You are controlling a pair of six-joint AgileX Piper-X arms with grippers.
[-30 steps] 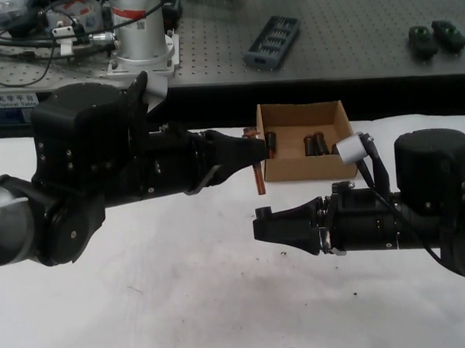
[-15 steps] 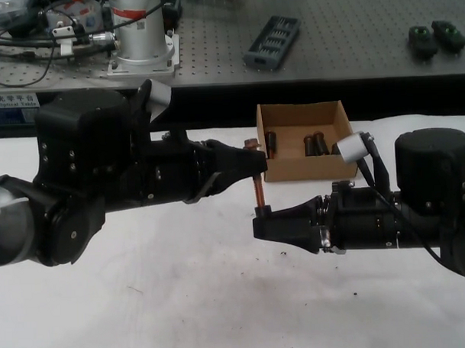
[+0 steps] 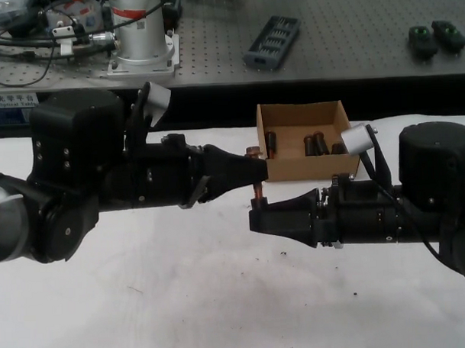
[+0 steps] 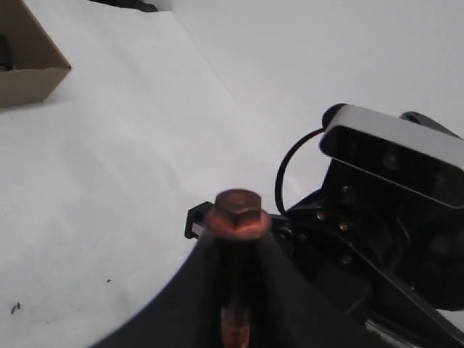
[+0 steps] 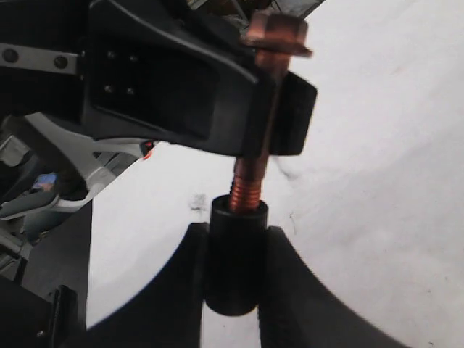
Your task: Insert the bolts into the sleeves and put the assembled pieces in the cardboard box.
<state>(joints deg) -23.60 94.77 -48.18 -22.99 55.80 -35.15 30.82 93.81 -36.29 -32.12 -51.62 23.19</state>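
The left gripper (image 3: 260,168) has come down with its copper bolt (image 5: 265,109) clamped just under the head, and the threaded tip now enters the black sleeve (image 5: 235,254), which the right gripper (image 5: 233,272) pinches upright. The cardboard box (image 3: 305,169) lies just beyond both grippers.

Bolt (image 5: 267,94) upright, tip in sleeve (image 5: 234,254) top; cardboard box (image 3: 301,168) just behind, assembled pieces (image 3: 317,144) inside.

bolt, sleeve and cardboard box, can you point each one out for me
bolt (image 5: 246,190), right wrist view, on its threaded lower end
sleeve (image 5: 235,254), right wrist view, on its black side wall
cardboard box (image 3: 301,168), high view, on the outside of its near wall
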